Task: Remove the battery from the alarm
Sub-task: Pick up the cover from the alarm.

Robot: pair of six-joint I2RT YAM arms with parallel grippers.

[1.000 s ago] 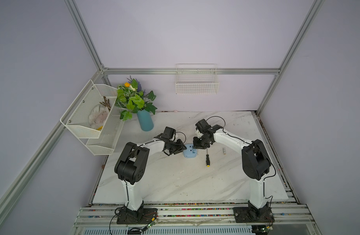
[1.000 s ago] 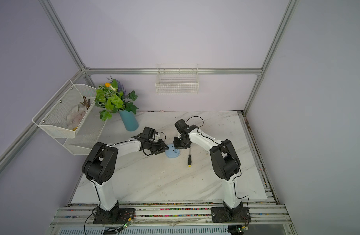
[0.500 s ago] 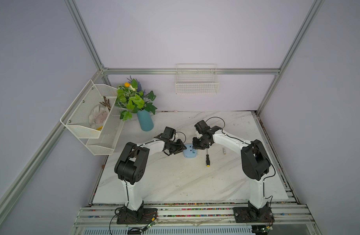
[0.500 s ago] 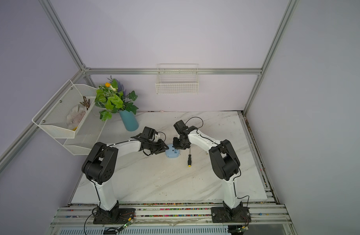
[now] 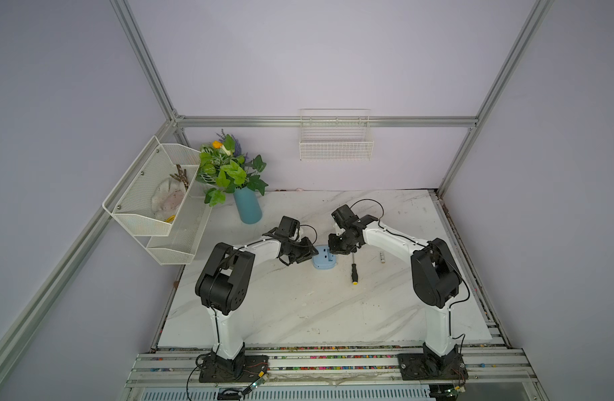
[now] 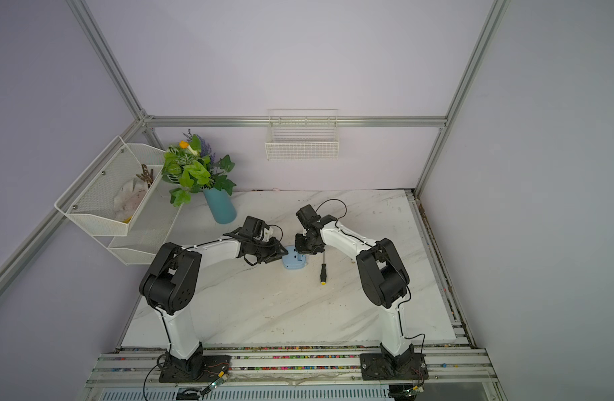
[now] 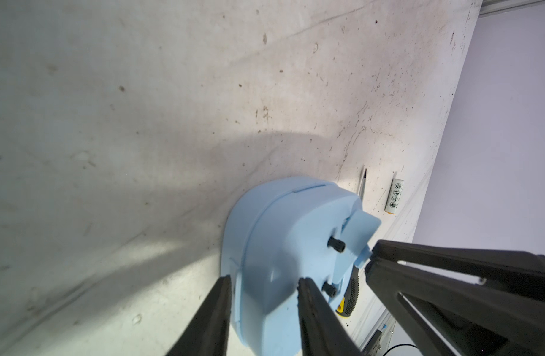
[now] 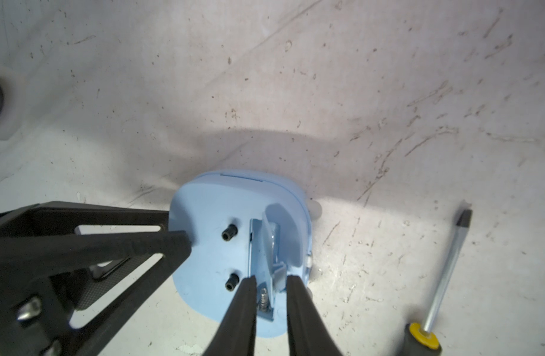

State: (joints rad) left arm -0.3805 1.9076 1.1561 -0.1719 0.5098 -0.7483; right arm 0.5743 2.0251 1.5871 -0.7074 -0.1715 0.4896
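The light-blue alarm (image 5: 322, 260) (image 6: 293, 262) lies face down mid-table, back up. My left gripper (image 7: 264, 279) (image 5: 307, 255) is shut on its rim, one finger outside and one on the back. The alarm's battery cover (image 8: 269, 234) stands raised. My right gripper (image 8: 270, 277) (image 5: 333, 250) is part open around the cover's lower end, beside a bare spring contact (image 8: 263, 297). The battery (image 5: 382, 257) (image 7: 394, 196), a small white cylinder, lies on the table to the right of the alarm, apart from both grippers.
A black-handled, yellow-tipped screwdriver (image 5: 353, 270) (image 8: 447, 271) lies between the alarm and the battery. A blue vase of plants (image 5: 247, 208) stands at the back left beside a mesh shelf (image 5: 152, 201). A wire basket (image 5: 336, 145) hangs on the back wall.
My right gripper has narrowed slightly and its wrist has edged a little toward the alarm. The left arm, the alarm and the battery have not moved.
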